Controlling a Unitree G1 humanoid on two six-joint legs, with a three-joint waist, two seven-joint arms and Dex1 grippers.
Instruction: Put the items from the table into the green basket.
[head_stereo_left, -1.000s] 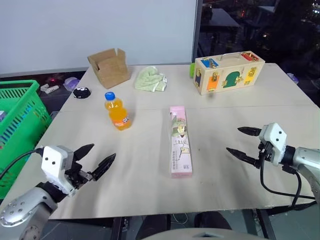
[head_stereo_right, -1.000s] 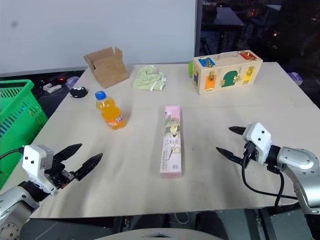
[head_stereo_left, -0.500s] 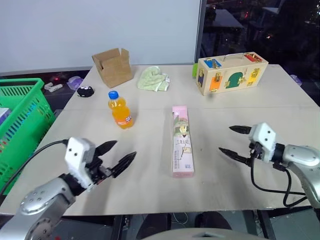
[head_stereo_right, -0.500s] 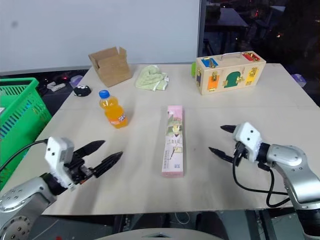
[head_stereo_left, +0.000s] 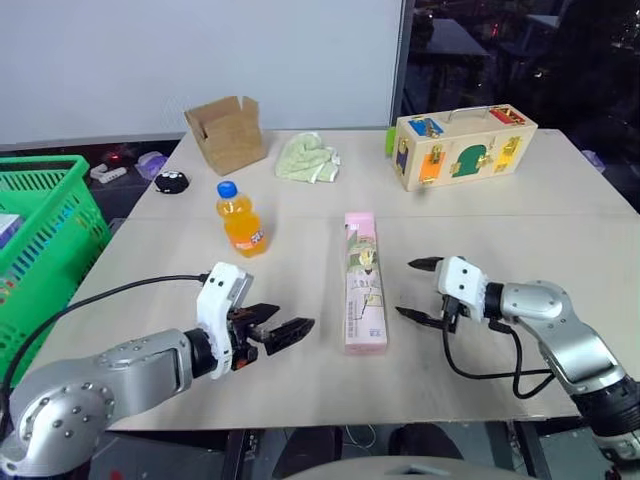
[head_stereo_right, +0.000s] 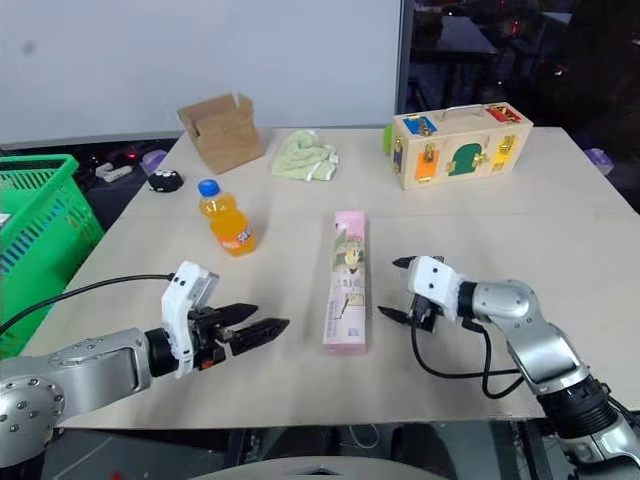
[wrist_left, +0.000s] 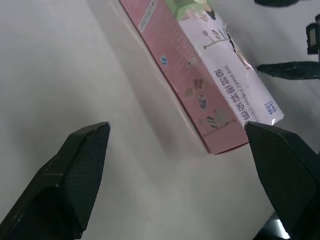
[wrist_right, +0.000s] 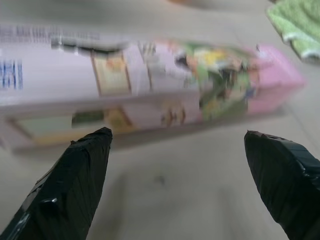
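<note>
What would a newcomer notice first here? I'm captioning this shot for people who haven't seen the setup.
The long pink carton lies flat mid-table, with the left tool and right tool flanking its near end, both open and neither touching it. Next come the orange-drink bottle standing upright to the carton's left, and the bright green basket beside the table's left edge.

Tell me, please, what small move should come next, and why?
Probably ease the left gripper onto the pink carton: its open fingers flank nothing yet, just beside the carton's near end, and the right gripper is also open, empty.
</note>
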